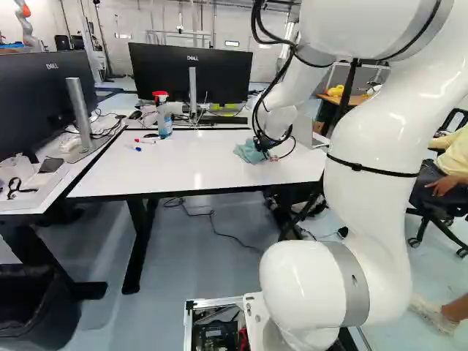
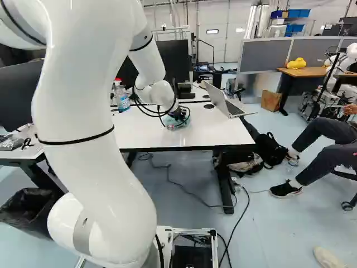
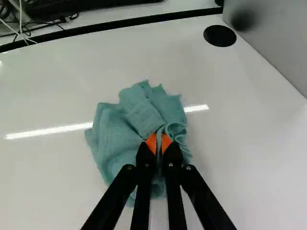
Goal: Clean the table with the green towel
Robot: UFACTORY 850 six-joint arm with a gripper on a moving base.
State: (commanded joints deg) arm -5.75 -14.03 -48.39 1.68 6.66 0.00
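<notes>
Tabletop gleaming white, a streak of light across it, bluish-grey floor below! Spray bottle and markers sit at the left in the left base view, open laptop by the right edge in the right base view. And the green towel lies bunched on the tabletop, a fold clenched by the gripper between orange pads, cloth spreading both sides and ahead! Pale lettering marks the monitor beyond.

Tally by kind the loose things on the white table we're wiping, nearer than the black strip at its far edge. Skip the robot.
Green towel: 1
Spray bottle: 1
Laptop: 1
Markers: 2 (one red-tipped marker, one blue-tipped marker)
Total: 5
</notes>
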